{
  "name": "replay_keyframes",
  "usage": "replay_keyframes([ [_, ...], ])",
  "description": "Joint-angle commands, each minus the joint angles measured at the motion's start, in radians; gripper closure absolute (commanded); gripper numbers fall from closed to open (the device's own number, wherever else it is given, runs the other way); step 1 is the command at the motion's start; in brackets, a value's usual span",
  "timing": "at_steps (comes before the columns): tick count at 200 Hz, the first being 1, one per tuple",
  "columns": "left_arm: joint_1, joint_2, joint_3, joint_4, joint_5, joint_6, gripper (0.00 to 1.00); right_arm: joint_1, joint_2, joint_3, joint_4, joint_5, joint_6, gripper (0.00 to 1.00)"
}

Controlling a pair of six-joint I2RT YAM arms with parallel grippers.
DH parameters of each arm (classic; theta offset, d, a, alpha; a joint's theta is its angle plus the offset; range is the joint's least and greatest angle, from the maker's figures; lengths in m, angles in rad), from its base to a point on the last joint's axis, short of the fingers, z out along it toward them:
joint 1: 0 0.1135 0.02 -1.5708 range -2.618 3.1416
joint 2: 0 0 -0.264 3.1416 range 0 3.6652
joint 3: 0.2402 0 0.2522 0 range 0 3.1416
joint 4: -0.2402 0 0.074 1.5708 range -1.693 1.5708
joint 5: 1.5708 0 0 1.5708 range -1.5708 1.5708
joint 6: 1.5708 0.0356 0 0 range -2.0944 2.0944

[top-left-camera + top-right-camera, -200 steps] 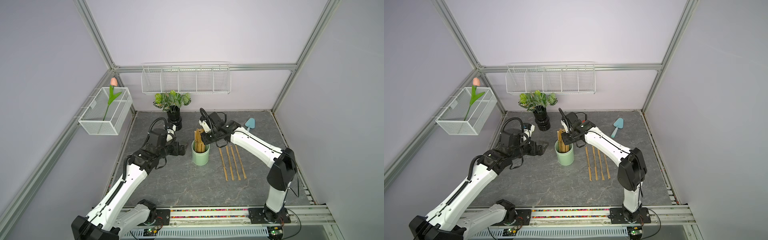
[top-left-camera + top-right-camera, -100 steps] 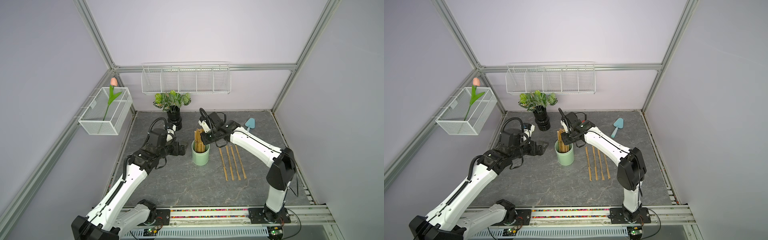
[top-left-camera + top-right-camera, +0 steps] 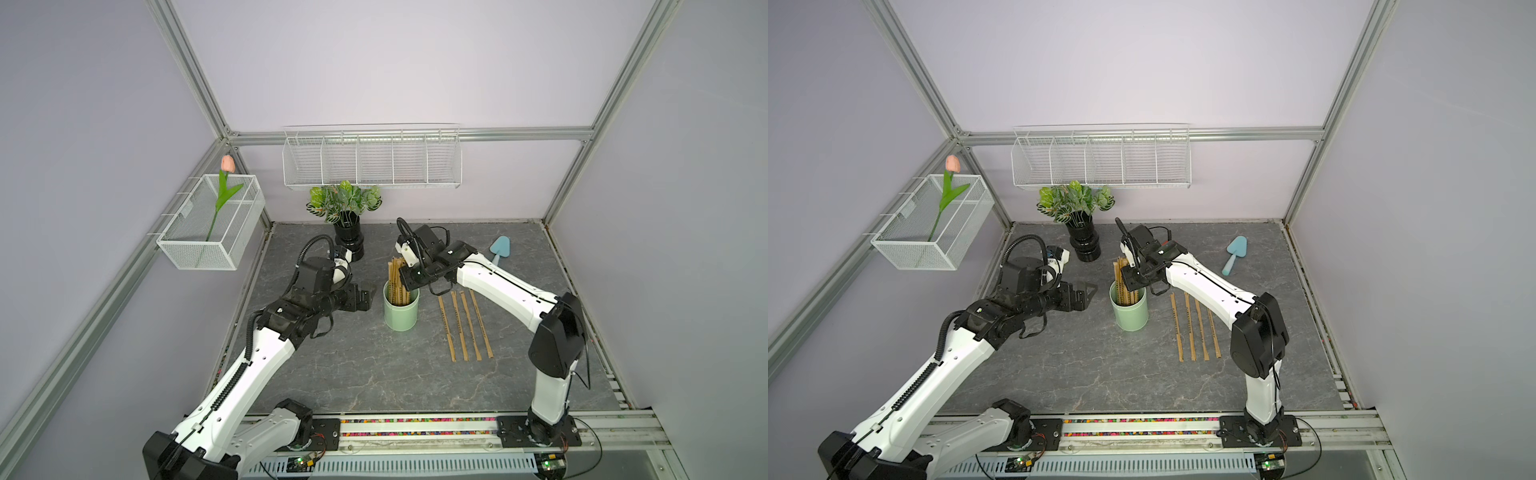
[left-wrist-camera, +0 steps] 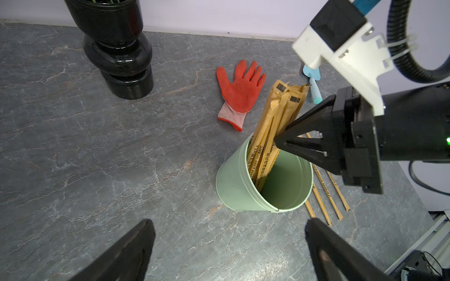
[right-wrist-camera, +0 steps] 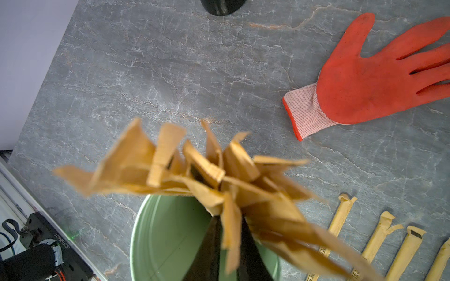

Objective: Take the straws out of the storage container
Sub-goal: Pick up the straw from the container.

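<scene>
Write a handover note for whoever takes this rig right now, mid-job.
Left gripper: open, empty, beside the mint cup.
Right gripper: shut on one straw of the bundle, above the cup rim; not yet lifted out.
Done: four straws lie side by side on the table, on the right arm's side of the cup.
Left: draw out the gripped straw, then the rest of the bundle standing in the cup.

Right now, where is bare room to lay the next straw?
Free: the wide strip between the cup, the four laid straws and the front rail; also between those straws and the right wall, in front of the trowel. Crowded: behind the cup, with glove, vase and right gripper.
</scene>
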Motion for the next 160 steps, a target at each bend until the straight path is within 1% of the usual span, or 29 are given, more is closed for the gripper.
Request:
replay_keyframes([
  [1, -0.005, -0.003, 0.004, 0.001, 0.008, 0.007, 0.0, -0.003, 0.011, 0.023, -0.019, -0.016, 0.001, 0.87],
  [49, -0.005, -0.004, 0.005, 0.0, 0.01, 0.009, 0.0, -0.001, -0.019, 0.019, -0.027, -0.018, 0.001, 0.91],
  [113, -0.006, -0.002, 0.005, 0.0, 0.013, 0.007, 0.0, 0.006, -0.09, 0.009, -0.066, -0.009, -0.006, 0.92],
  [160, -0.005, -0.001, 0.005, 0.001, 0.013, 0.006, 0.0, 0.007, -0.141, -0.027, -0.057, -0.009, -0.01, 0.93],
])
